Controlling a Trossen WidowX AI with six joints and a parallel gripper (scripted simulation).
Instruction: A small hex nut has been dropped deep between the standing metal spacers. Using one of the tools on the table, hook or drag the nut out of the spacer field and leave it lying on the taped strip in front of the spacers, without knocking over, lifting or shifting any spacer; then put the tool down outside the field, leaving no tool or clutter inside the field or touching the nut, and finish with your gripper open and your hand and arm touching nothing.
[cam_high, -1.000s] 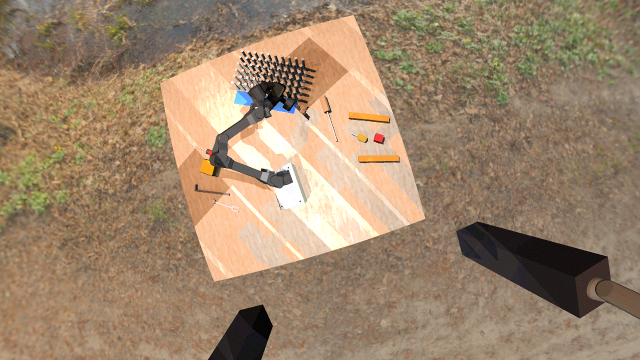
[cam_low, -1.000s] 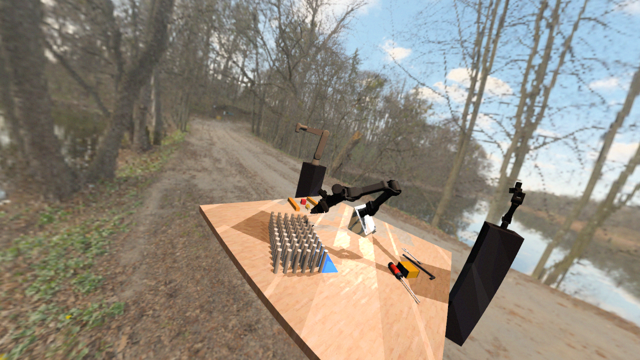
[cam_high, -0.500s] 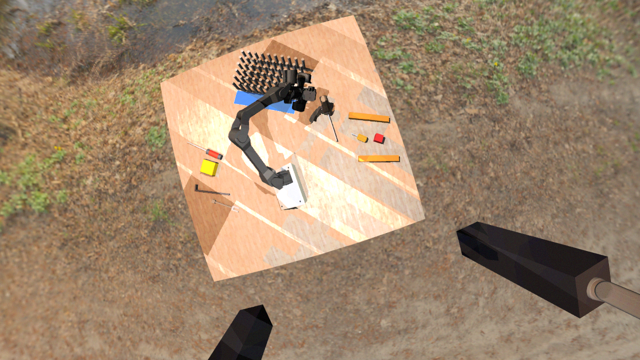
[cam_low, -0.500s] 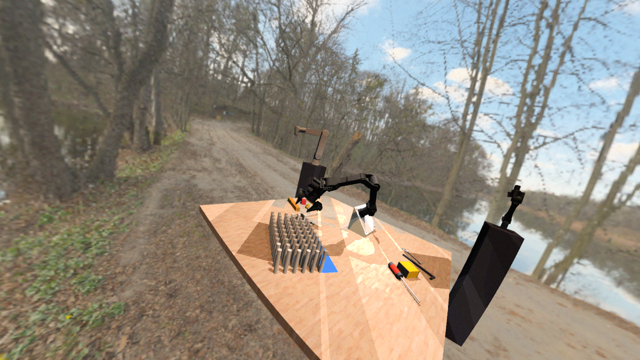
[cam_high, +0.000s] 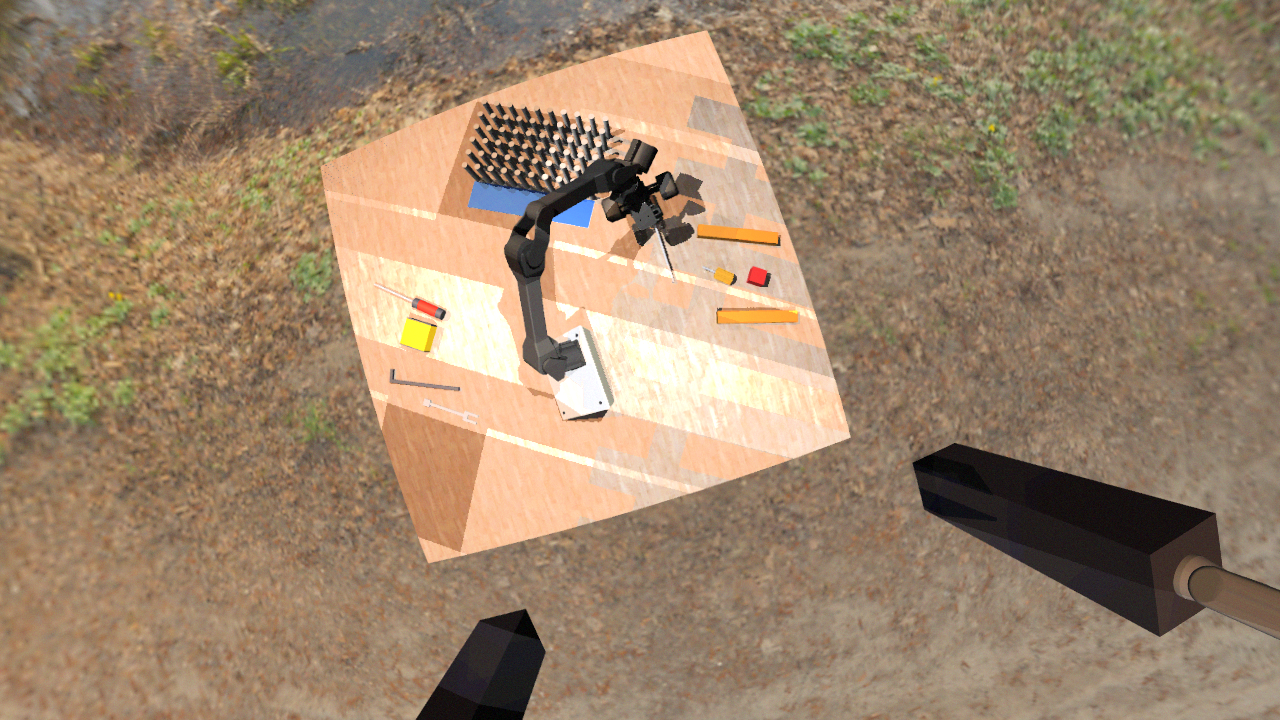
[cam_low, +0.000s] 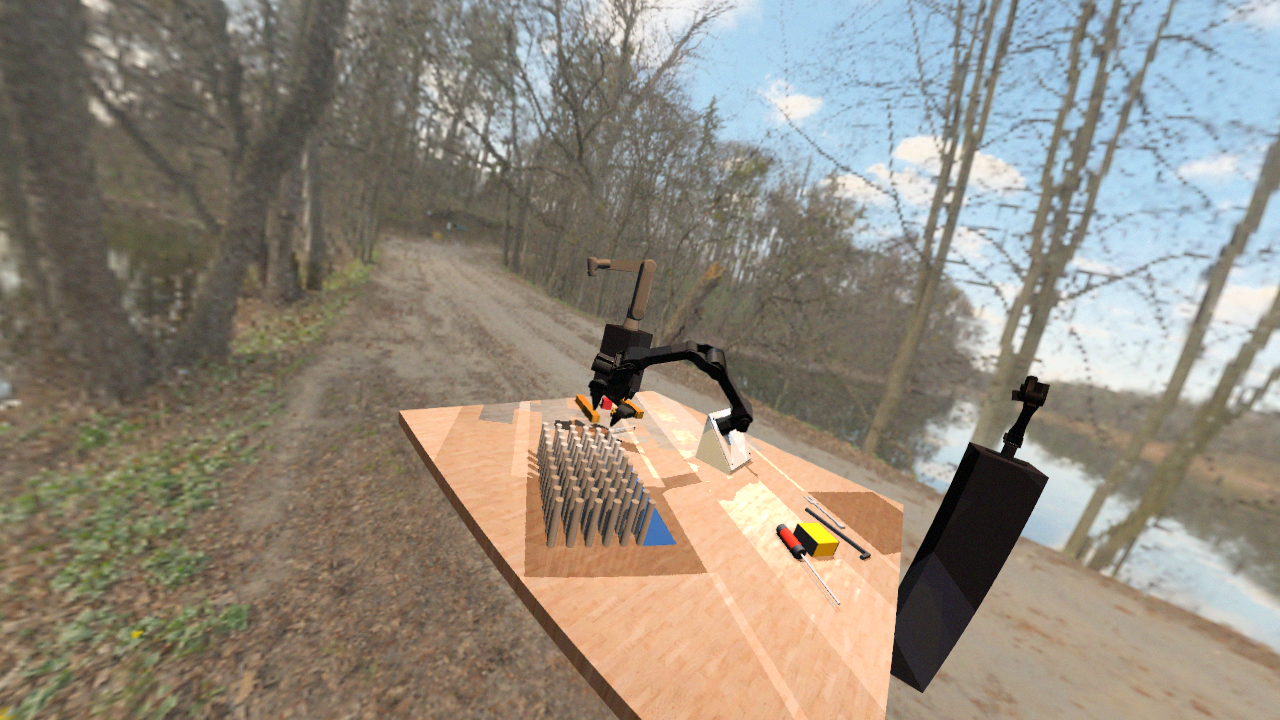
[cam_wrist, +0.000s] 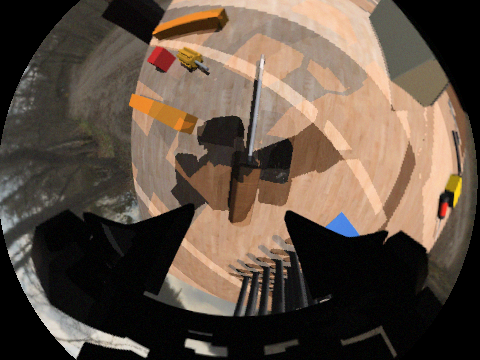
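My gripper (cam_high: 639, 197) (cam_low: 605, 410) (cam_wrist: 240, 212) is open and empty, above the table just beside the right end of the spacer field. A long tool (cam_high: 666, 255) (cam_wrist: 256, 105) with a brown handle and thin metal shaft lies on the table; in the wrist view its handle shows ahead of and between my fingertips, in shadow. The standing spacers (cam_low: 608, 523) (cam_wrist: 279, 285) are in dense rows, upright as far as seen. The blue taped strip (cam_high: 501, 198) (cam_low: 659, 530) (cam_wrist: 342, 226) lies along their front, partly under my arm in the top view. I cannot make out the nut.
Two orange bars (cam_high: 738, 234) (cam_high: 757, 316), a stubby yellow screwdriver (cam_high: 724, 275) and a red cube (cam_high: 758, 276) lie right. A red screwdriver (cam_high: 427, 308), yellow block (cam_high: 418, 334), bent dark rod (cam_high: 425, 384) and pale fork-ended tool (cam_high: 450, 411) lie left.
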